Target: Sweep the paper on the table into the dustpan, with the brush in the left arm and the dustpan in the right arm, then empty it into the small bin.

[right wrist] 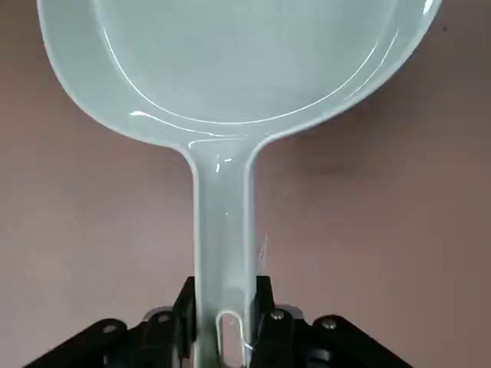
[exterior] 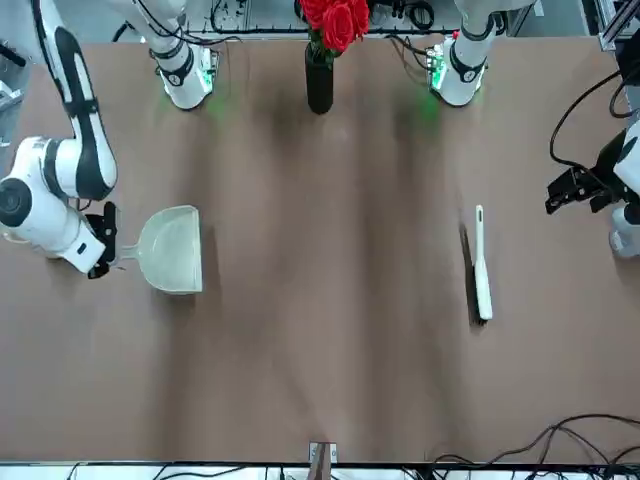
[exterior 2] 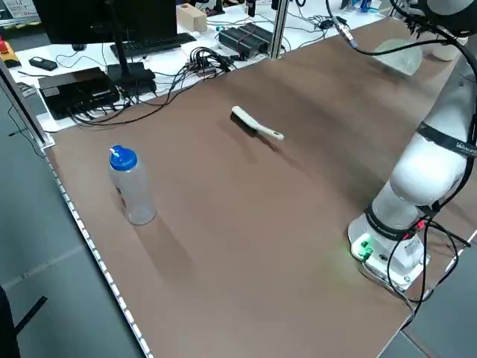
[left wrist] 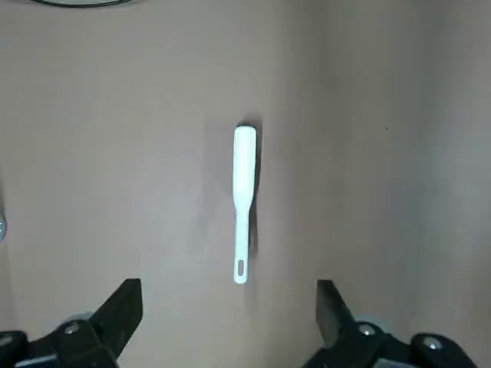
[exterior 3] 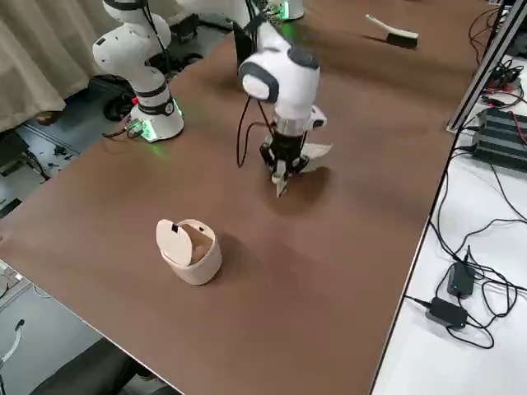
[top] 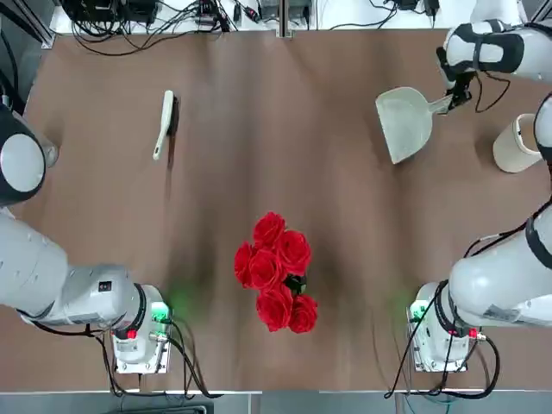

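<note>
The pale dustpan (top: 404, 123) is held up over the brown table (top: 285, 112) at the far right. My right gripper (top: 454, 97) is shut on its short handle, and the right wrist view shows the fingers (right wrist: 184, 310) clamping the handle of the dustpan (right wrist: 230, 69). The brush (top: 165, 124) lies loose at the far left, bristles to one side. My left gripper (left wrist: 226, 310) hovers open above the table, well short of the brush (left wrist: 243, 201); it also shows at the table's edge as the left gripper (exterior: 575, 190). The small bin (top: 517, 144) stands right of the dustpan. No paper shows in any view.
A red rose bouquet (top: 278, 272) in a dark vase (exterior: 320, 82) stands in the middle near the arms' bases. A clear bottle with a blue cap (exterior 2: 130, 186) stands by the left edge. Cables and electronics (top: 155, 17) lie beyond the far edge.
</note>
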Robot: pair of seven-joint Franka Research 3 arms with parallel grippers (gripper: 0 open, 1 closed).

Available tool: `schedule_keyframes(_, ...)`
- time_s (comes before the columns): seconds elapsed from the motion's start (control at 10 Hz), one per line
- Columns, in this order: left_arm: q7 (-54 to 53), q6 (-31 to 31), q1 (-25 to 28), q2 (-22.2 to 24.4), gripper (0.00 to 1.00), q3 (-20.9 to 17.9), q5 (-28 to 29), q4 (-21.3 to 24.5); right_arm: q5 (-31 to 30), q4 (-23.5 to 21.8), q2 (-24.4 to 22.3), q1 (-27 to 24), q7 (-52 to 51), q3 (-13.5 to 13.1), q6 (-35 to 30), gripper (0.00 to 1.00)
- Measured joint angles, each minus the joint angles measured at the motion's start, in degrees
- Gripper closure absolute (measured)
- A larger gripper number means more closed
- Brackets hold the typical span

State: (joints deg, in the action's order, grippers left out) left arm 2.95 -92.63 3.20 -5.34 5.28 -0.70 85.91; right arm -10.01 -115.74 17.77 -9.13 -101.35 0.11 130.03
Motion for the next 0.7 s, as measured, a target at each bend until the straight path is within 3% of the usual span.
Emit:
schedule_keyframes(0.2, 0.0, 0.0, 0.0, -0.3, 0.00, -0.1, 0.0, 0.0, 0.0, -1.6, 2.5, -0.8, -0.7, 0.0, 4.1, 0.67)
schedule_keyframes(0.7, 0.0, 0.0, 0.0, -0.9, 0.00, -0.1, 0.0, 0.0, 1.1, -3.8, 2.7, -1.1, -0.7, 0.1, 6.4, 0.65)
